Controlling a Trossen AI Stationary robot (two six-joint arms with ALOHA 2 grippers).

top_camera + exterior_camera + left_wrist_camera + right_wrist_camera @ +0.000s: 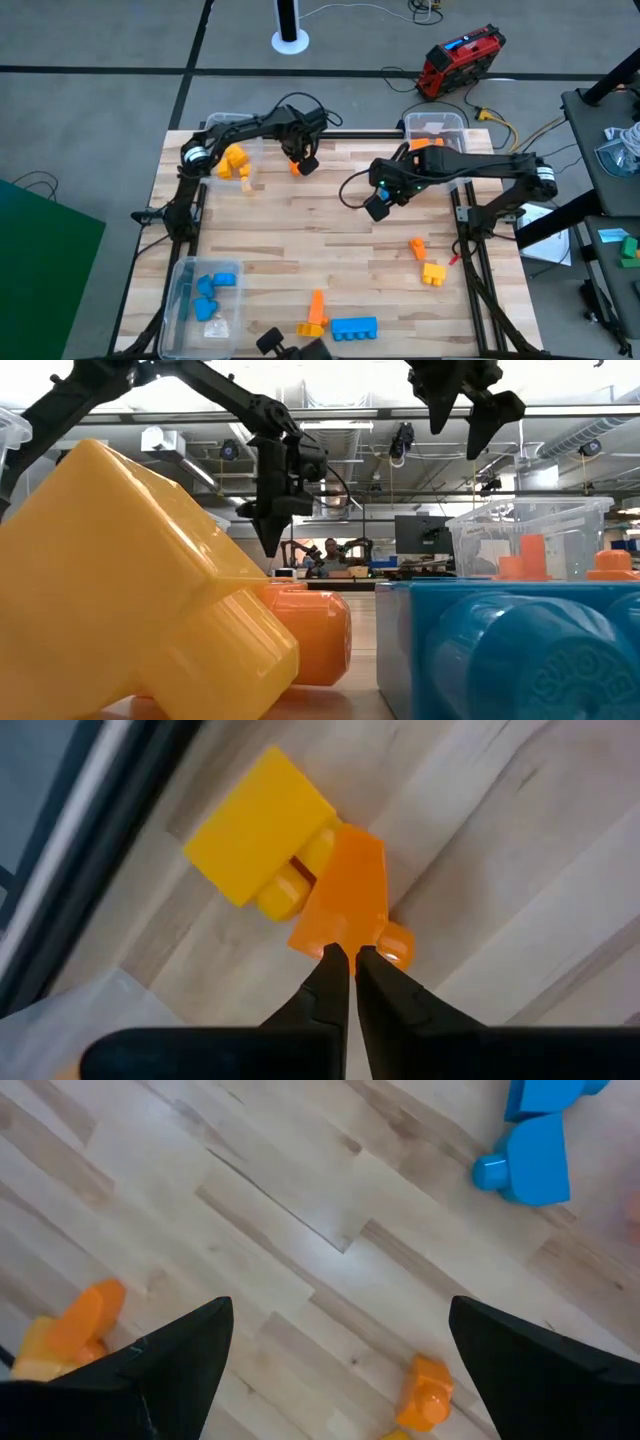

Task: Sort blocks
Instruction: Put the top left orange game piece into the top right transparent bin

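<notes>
Left gripper (347,956) clenched above one glossy orange block (345,900) touching one yellow studded block (262,825); right gripper (340,1345) released over the wood-plank surface (300,1210).

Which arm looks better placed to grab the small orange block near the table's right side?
The right: its open right tool hovers nearer that orange block; the left tool is shut just above another orange piece.

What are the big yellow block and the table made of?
The yellow block looks like smooth, glossy plastic: light glints off its rounded edges. The table looks like wood, with pale planks and visible grain lines, probably sealed since it shines faintly.
</notes>
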